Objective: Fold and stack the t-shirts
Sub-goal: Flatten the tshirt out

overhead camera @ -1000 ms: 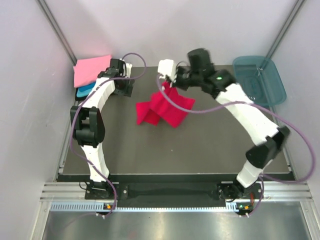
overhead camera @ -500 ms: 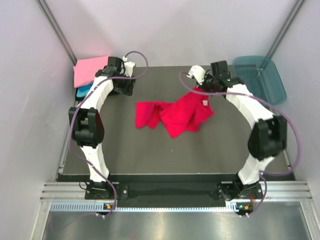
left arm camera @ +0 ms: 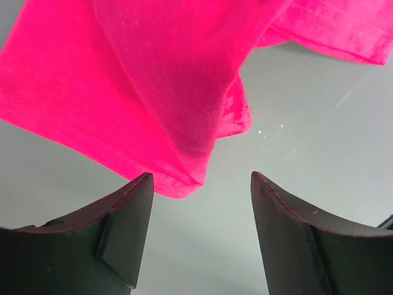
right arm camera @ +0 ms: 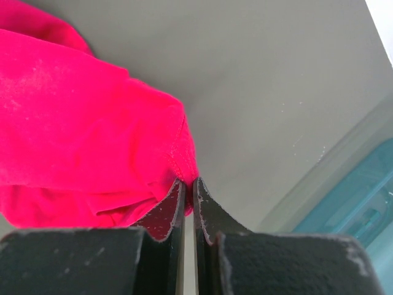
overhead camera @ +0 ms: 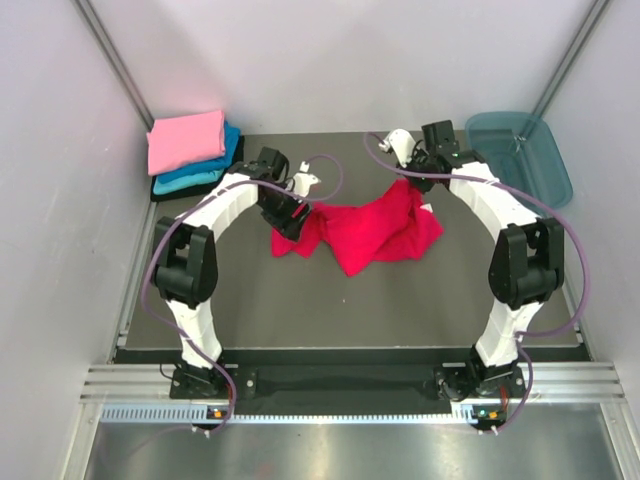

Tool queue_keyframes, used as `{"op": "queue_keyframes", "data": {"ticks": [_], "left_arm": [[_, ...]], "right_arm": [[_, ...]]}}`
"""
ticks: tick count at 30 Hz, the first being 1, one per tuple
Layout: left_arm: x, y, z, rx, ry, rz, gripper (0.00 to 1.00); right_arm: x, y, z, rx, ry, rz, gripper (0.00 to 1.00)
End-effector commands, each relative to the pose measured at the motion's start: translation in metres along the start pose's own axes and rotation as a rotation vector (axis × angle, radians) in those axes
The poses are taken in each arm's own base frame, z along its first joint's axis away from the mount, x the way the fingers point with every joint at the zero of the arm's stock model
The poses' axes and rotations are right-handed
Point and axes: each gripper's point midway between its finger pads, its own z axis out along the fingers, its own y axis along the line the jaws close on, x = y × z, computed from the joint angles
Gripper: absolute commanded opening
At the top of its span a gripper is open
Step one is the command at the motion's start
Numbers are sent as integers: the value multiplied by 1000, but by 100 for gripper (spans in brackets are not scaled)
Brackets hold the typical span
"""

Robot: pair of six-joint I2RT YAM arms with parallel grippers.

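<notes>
Near the middle of the dark bench [overhead camera: 400, 300] lies the crimson-red t-shirt [overhead camera: 365, 232], crumpled and spread unevenly, its bulk just beside the teal plastic tub [overhead camera: 522, 157] side of centre and a smaller bunched part trailing toward the folded stack. At the shirt's far edge, the right claw [overhead camera: 410, 178] is pinched closed on a hem of the red fabric; the right wrist view shows the two dark fingers pressed together with a stitched fold of the shirt caught between their tips, and a corner of the tub just beyond. At the shirt's opposite, bunched end the left claw [left arm camera: 199, 184] hangs with its jaws spread wide apart, holding nothing; in the left wrist view a folded red edge sits just beyond the gap between the fingers, with bare bench below it. Well apart from the red shirt, at the bench's far left corner, sits a neat stack: the light pink t-shirt [overhead camera: 186, 140] on top, the turquoise blue t-shirt [overhead camera: 205, 170] under it, and the black t-shirt [overhead camera: 180, 188] at the bottom
</notes>
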Motion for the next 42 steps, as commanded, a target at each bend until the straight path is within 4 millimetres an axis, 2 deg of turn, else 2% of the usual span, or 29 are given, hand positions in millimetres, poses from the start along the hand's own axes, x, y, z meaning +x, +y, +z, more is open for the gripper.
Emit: {"op": "queue_keyframes", "data": {"ticks": [1, 6, 9, 10, 11, 12, 13, 15, 16, 17, 18, 19, 20, 22, 23, 25, 27, 29, 31, 33, 34, 35, 36, 37, 38, 39, 40, 41, 42], "left_arm": [[3, -2, 5, 27, -2, -12, 70], [9, 12, 32, 24, 67, -53, 60], [4, 15, 35, 26, 70, -46, 57], [2, 15, 34, 27, 68, -46, 51], [0, 16, 34, 30, 66, -35, 35], [1, 13, 30, 39, 78, -31, 8], [-5, 14, 23, 33, 66, -25, 0], [-9, 10, 2, 31, 44, -1, 0], [0, 3, -7, 48, 57, 4, 0], [-5, -3, -34, 23, 10, 54, 0], [-2, -9, -47, 19, -6, 75, 0], [15, -20, -54, 40, 10, 81, 0], [14, -31, -83, 12, -44, 145, 0], [31, -46, -106, 6, -45, 198, 0], [31, -47, -132, -70, -85, 227, 0], [30, -44, -157, -167, -124, 255, 0], [11, -26, -185, -342, -228, 326, 0], [-8, -3, -186, -459, -284, 368, 0], [-13, 24, -179, -527, -246, 364, 0], [-19, 46, -150, -475, -193, 321, 0], [-32, 63, -161, -482, -237, 269, 1], [-31, 82, -134, -425, -208, 223, 4], [-34, 92, -128, -395, -217, 195, 7], [-51, 104, -134, -366, -287, 156, 9], [-48, 119, -100, -297, -249, 117, 10], [-53, 126, -89, -256, -246, 120, 11], [-79, 137, -101, -273, -289, 129, 15], [-79, 155, -64, -236, -258, 80, 19], [-91, 165, -61, -245, -278, 55, 23]], "right_arm": [[-36, -13, -28, 51, -111, 5, 0], [-37, -14, -25, 55, -113, 14, 0], [-36, -13, -24, 52, -113, 23, 0], [-36, -13, -24, 52, -113, 23, 0], [-38, -12, -26, 54, -117, 22, 0], [-36, -11, -28, 51, -112, 23, 0], [-39, -12, -33, 56, -120, 21, 0], [-47, -12, -56, 63, -146, 21, 0], [-50, -8, -66, 50, -163, 24, 0], [-54, -4, -89, 57, -195, 33, 0], [-51, 7, -101, 28, -191, 36, 0], [-52, 17, -114, 1, -214, 38, 0], [-52, 26, -140, 6, -251, 49, 0], [-52, 37, -169, 11, -300, 51, 0], [-54, 41, -196, 44, -354, 53, 0], [-57, 37, -219, 108, -405, 54, 0], [-61, 30, -233, 176, -451, 60, 0], [-55, 20, -219, 206, -419, 81, 0], [-53, 6, -203, 217, -403, 113, 0], [-46, -13, -177, 204, -366, 179, 0], [-50, -19, -171, 183, -375, 189, 0], [-41, -23, -148, 155, -332, 214, 0], [-34, -32, -139, 161, -309, 234, 0], [-28, -36, -129, 151, -286, 250, 0], [-19, -43, -108, 131, -251, 270, 0], [-10, -50, -100, 132, -225, 296, 0], [-10, -59, -96, 143, -217, 310, 0], [1, -63, -76, 126, -177, 341, 0], [8, -70, -70, 129, -156, 368, 0]]}}
